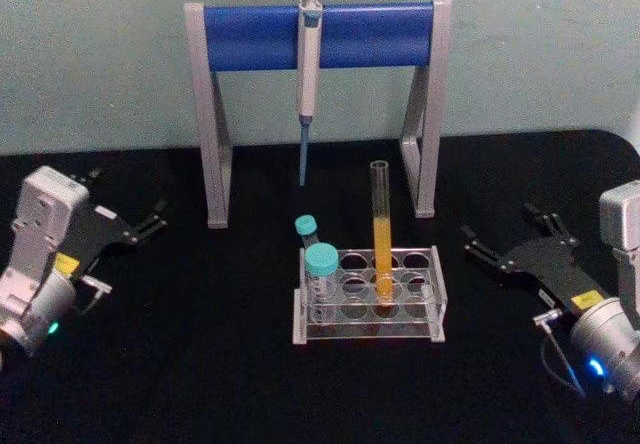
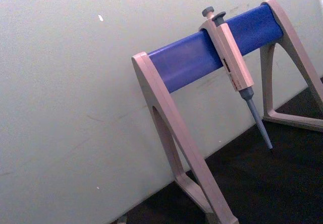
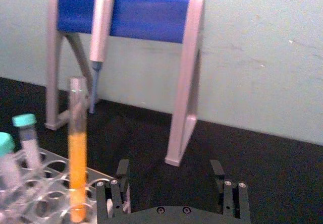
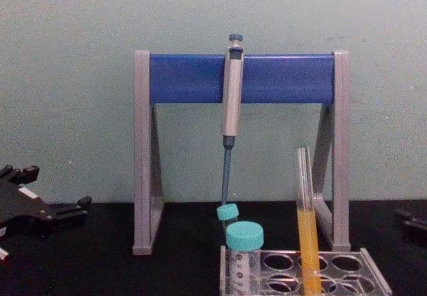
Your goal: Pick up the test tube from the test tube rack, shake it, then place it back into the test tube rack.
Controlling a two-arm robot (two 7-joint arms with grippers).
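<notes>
Currently test tube (image 1: 381, 232) upright in test tube rack (image 1: 436, 286); right end effector (image 1: 508, 246) open, empty, well right; left end effector (image 1: 128, 226) open, parked far left. Risk: open tube spills if tilted.

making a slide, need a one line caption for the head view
Test tube of orange liquid upright in the test tube rack, left gripper and right gripper open at either side.

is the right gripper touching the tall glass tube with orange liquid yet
Apart. The head view shows bare black table between the open right gripper and the tall clear glass test tube standing in the grey translucent plastic rack.
</notes>
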